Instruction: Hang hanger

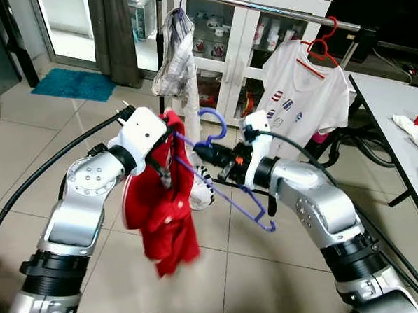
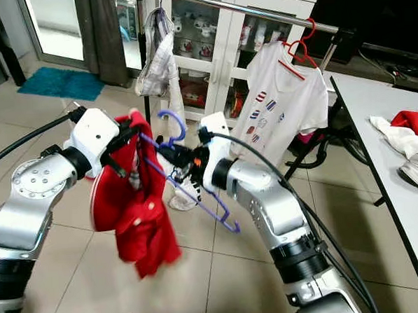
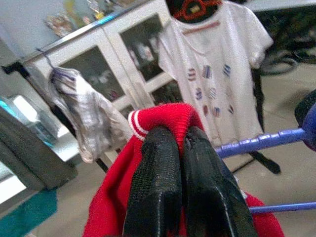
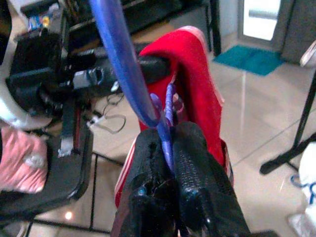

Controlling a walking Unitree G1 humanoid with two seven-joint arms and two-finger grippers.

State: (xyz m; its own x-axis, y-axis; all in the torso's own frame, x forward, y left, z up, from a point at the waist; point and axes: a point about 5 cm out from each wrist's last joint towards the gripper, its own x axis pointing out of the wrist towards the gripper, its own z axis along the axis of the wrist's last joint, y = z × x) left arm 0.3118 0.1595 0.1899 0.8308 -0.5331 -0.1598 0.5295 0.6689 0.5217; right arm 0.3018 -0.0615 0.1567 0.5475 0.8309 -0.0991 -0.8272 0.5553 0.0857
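My left gripper (image 3: 180, 148) is pinched on the collar of the red shirt (image 1: 159, 215), and my right gripper (image 4: 170, 143) clamps the blue hanger (image 1: 228, 180) between them. Beyond both, the rail (image 1: 271, 7) carries a white shirt (image 1: 301, 99) and a checked cloth (image 1: 176, 56).

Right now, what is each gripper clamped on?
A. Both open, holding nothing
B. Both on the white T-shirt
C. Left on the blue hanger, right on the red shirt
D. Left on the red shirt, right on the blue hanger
D: the left gripper is shut on the collar of the red shirt, and the right gripper is shut on the blue hanger.
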